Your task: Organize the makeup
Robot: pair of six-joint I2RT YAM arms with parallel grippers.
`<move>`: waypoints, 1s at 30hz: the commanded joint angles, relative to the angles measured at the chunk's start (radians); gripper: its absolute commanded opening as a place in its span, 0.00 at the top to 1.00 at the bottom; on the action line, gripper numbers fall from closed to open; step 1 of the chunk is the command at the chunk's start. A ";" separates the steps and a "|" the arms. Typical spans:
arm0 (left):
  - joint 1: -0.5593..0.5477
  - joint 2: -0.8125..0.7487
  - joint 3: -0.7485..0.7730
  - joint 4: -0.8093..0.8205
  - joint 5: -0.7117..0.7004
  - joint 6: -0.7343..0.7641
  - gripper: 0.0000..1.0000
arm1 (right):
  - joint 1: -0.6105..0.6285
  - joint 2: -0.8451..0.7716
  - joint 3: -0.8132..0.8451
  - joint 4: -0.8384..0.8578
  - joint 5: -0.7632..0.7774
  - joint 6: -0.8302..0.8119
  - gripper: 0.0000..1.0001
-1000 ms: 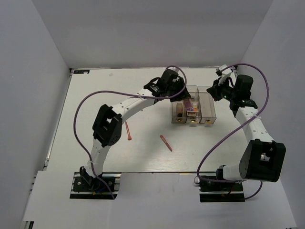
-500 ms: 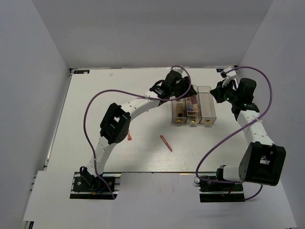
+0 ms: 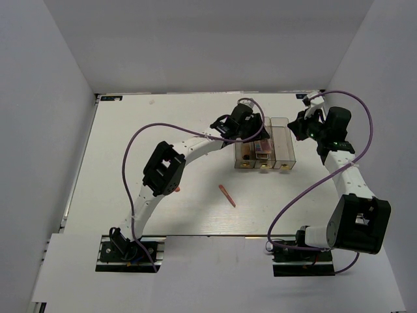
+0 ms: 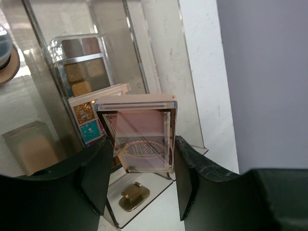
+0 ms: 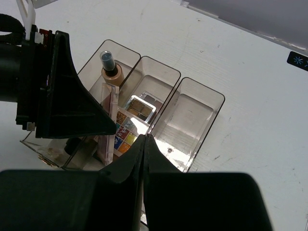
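Pink-brown palette (image 4: 142, 132) gripped upright by the left gripper (image 4: 143, 147) over the clear box (image 3: 285, 160).
Left arm (image 3: 189, 147) arcs from lower left to upper centre of the top view, with its wrist above the box's middle compartment. The right gripper (image 5: 144, 151) hovers at the box's upper right, its jaws pressed together on nothing. The left wrist view shows a gold knob (image 4: 132, 197). The right wrist view shows the brown bottle (image 5: 109, 67) in part, in the leftmost compartment. Only the top view shows a coral stick (image 3: 227, 195) on the table (image 3: 130, 130).

We see glossy clear plastic, box (image 5: 195, 118) and palette (image 4: 143, 139) lid alike, then a shiny gold knob (image 4: 131, 196) and a matt white table (image 3: 130, 163).
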 commanded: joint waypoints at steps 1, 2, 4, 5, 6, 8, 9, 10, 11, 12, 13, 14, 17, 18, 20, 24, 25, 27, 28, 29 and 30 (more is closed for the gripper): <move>-0.014 -0.026 0.040 -0.032 -0.015 0.009 0.68 | -0.007 -0.017 -0.012 0.048 -0.012 0.013 1.00; -0.014 -0.026 0.042 -0.039 -0.015 0.009 0.67 | -0.006 -0.017 -0.014 0.048 -0.014 0.013 1.00; -0.014 -0.026 0.043 -0.047 -0.022 0.009 0.62 | -0.006 -0.016 -0.015 0.050 -0.014 0.013 0.98; -0.014 -0.023 0.043 -0.056 -0.024 0.007 0.59 | -0.007 -0.016 -0.015 0.051 -0.012 0.015 0.97; -0.014 -0.023 0.046 -0.062 -0.024 0.007 0.56 | -0.009 -0.016 -0.017 0.051 -0.012 0.015 0.97; -0.014 -0.021 0.048 -0.076 -0.029 0.007 0.48 | -0.006 -0.016 -0.017 0.051 -0.012 0.015 0.94; -0.014 -0.021 0.050 -0.081 -0.027 0.009 0.44 | -0.007 -0.016 -0.017 0.051 -0.011 0.016 0.93; -0.014 -0.020 0.050 -0.084 -0.024 0.006 0.42 | -0.006 -0.017 -0.017 0.051 -0.012 0.015 0.91; -0.014 -0.018 0.051 -0.091 -0.026 0.001 0.40 | -0.009 -0.016 -0.017 0.051 -0.011 0.015 0.90; -0.014 -0.016 0.051 -0.096 -0.026 0.001 0.39 | -0.007 -0.016 -0.017 0.051 -0.011 0.016 0.90; -0.014 -0.016 0.054 -0.099 -0.024 -0.001 0.37 | -0.007 -0.017 -0.017 0.051 -0.009 0.015 0.88; -0.014 -0.016 0.054 -0.098 -0.024 -0.001 0.34 | -0.009 -0.016 -0.015 0.050 -0.011 0.015 0.87; -0.014 -0.018 0.059 -0.091 -0.021 -0.002 0.32 | -0.007 -0.017 -0.014 0.041 -0.009 0.010 0.84; -0.014 -0.021 0.060 -0.085 -0.021 -0.002 0.32 | -0.006 -0.019 -0.012 0.039 -0.011 0.007 0.83; -0.014 -0.026 0.063 -0.081 -0.021 -0.001 0.30 | -0.007 -0.019 -0.009 0.035 -0.012 0.005 0.82; -0.014 -0.042 0.068 -0.072 -0.016 -0.002 0.30 | -0.009 -0.020 0.000 0.018 -0.032 -0.002 0.78; -0.014 -0.061 0.069 -0.059 -0.016 -0.004 0.30 | -0.009 -0.020 0.008 0.010 -0.044 -0.017 0.69; -0.014 -0.097 0.068 -0.056 -0.019 0.004 0.30 | -0.007 -0.028 0.017 -0.019 -0.093 -0.059 0.37; -0.014 -0.116 0.068 -0.059 -0.024 0.013 0.31 | -0.009 -0.033 0.020 -0.028 -0.115 -0.073 0.20; -0.014 -0.136 0.060 -0.065 -0.038 0.022 0.32 | -0.009 -0.045 0.020 -0.031 -0.179 -0.088 0.11; -0.014 -0.157 0.053 -0.074 -0.047 0.031 0.33 | -0.009 -0.056 0.017 -0.062 -0.224 -0.112 0.11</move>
